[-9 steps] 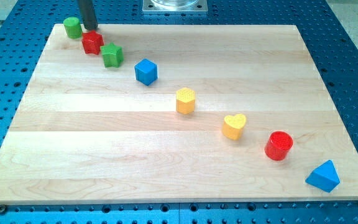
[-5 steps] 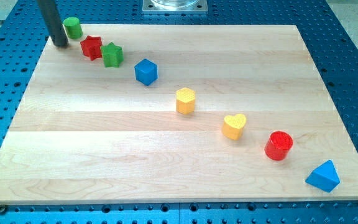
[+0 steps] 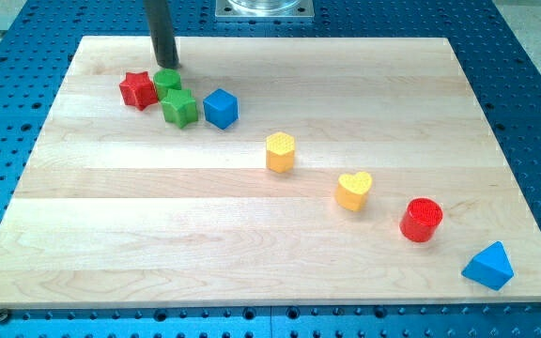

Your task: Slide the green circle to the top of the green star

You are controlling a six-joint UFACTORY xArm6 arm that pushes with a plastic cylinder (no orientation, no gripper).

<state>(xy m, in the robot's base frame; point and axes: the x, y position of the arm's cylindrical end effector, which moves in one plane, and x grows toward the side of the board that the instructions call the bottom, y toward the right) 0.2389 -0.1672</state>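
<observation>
The green circle (image 3: 166, 81) sits near the board's top left, touching the upper edge of the green star (image 3: 180, 108) just below it. My tip (image 3: 166, 65) stands right above the green circle, at its top edge. A red star (image 3: 138, 89) lies just left of the green circle. A blue cube (image 3: 221, 108) sits close to the right of the green star.
A yellow hexagon block (image 3: 281, 151), a yellow heart (image 3: 354, 191), a red cylinder (image 3: 421, 220) and a blue triangle (image 3: 488, 267) run in a diagonal line toward the board's bottom right. The wooden board (image 3: 252, 253) rests on a blue perforated table.
My tip swung from left of the green circle to above it. The green circle slid right and down against the green star's upper edge; the star shifted slightly down-right and the red star slightly down.
</observation>
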